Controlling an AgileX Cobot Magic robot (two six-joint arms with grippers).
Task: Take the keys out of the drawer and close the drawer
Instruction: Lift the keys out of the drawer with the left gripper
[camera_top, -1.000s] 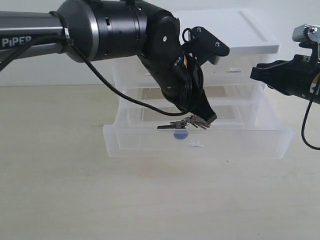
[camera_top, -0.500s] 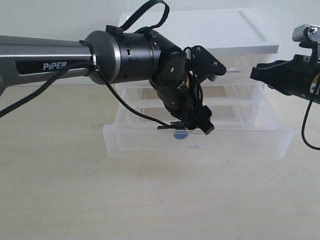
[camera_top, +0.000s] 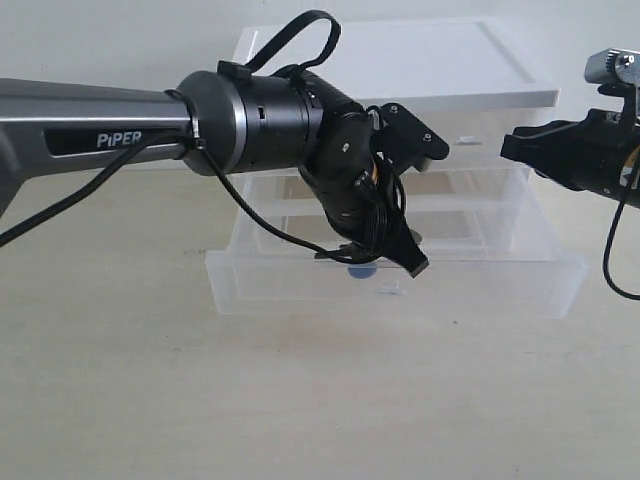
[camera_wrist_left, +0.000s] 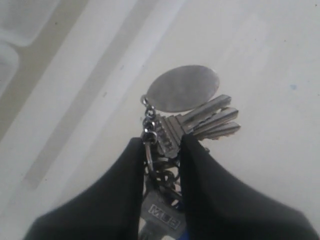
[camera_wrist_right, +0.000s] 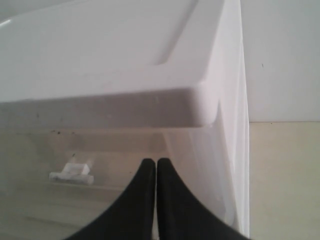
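The drawer (camera_top: 480, 285) stands pulled out at the bottom of the clear cabinet. My left gripper (camera_top: 402, 256) reaches down into its middle. It is shut on the keys (camera_top: 352, 262), whose blue tag shows through the front wall. In the left wrist view the black fingers (camera_wrist_left: 130, 170) pinch the ring end of the keys (camera_wrist_left: 200, 120). The round grey tag (camera_wrist_left: 185, 89) and the silver blades fan out over the drawer's pale floor (camera_wrist_left: 260, 60). My right gripper (camera_top: 520, 148) hovers shut beside the cabinet's upper right, holding nothing; its fingers (camera_wrist_right: 172, 200) touch.
The cabinet's white lid (camera_top: 420, 60) sits above the two upper drawers, one with a small white handle (camera_wrist_right: 72, 172). A black cable (camera_top: 250, 215) loops from the left arm in front of the cabinet. Beige tabletop (camera_top: 300, 400) stretches in front of the drawer.
The left arm has dropped lower and its wrist has turned, bringing the gripper down onto the keys in the drawer. The right arm has stayed still.
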